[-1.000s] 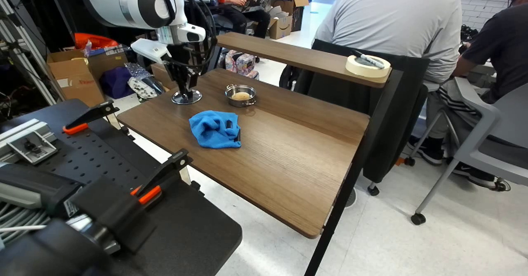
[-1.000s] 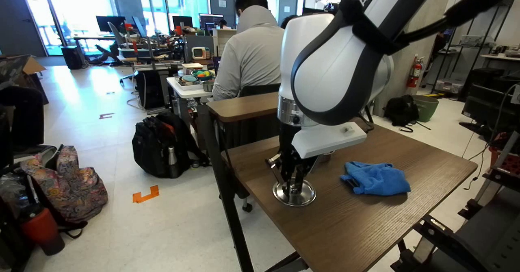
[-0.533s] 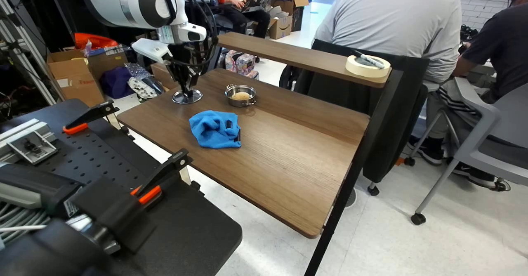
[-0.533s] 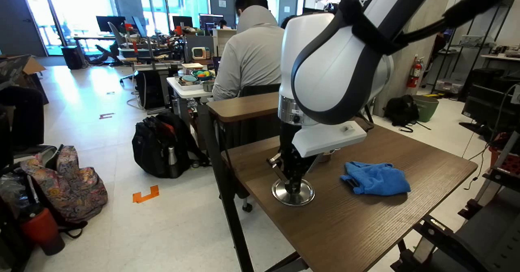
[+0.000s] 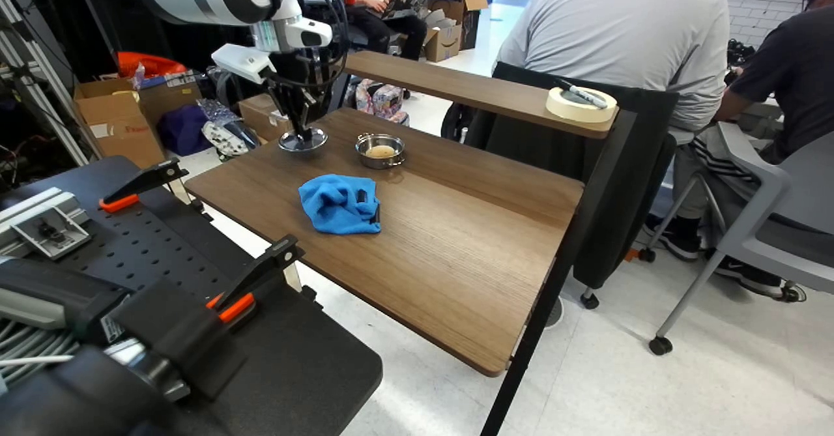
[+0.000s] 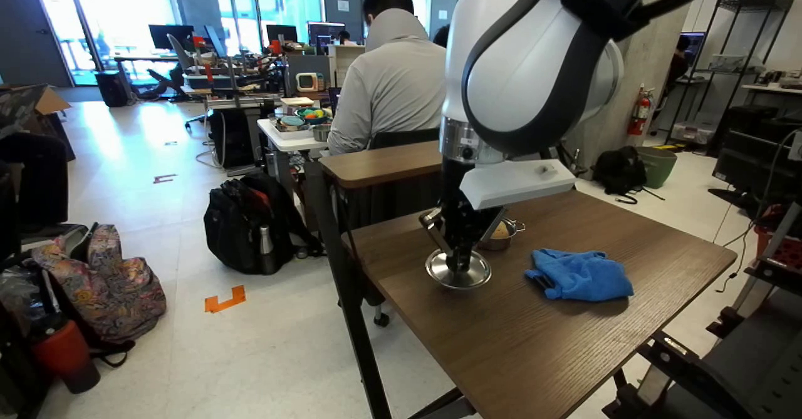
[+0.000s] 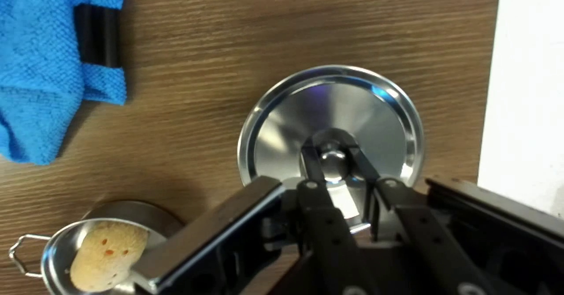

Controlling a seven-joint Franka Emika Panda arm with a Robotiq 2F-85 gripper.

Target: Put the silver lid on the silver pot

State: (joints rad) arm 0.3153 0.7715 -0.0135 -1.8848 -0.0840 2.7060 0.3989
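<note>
One gripper (image 7: 332,151) clamps a silver lid (image 7: 335,110) by its knob (image 7: 333,166) above a wooden table (image 7: 198,43). Nearby stands the silver pot (image 7: 135,212), a tan item (image 7: 108,256) inside.

Glossy metal lid (image 7: 332,112), rough cloth (image 7: 42,61)

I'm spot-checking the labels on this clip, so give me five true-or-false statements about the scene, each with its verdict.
1. The gripper holds the silver lid by its knob. True.
2. The silver pot stands uncovered. True.
3. The silver pot is empty. False: a tan object lies in it.
4. A blue cloth lies on the table. True.
5. The blue cloth touches the silver pot. False: they are apart, and the table shows between them.
</note>
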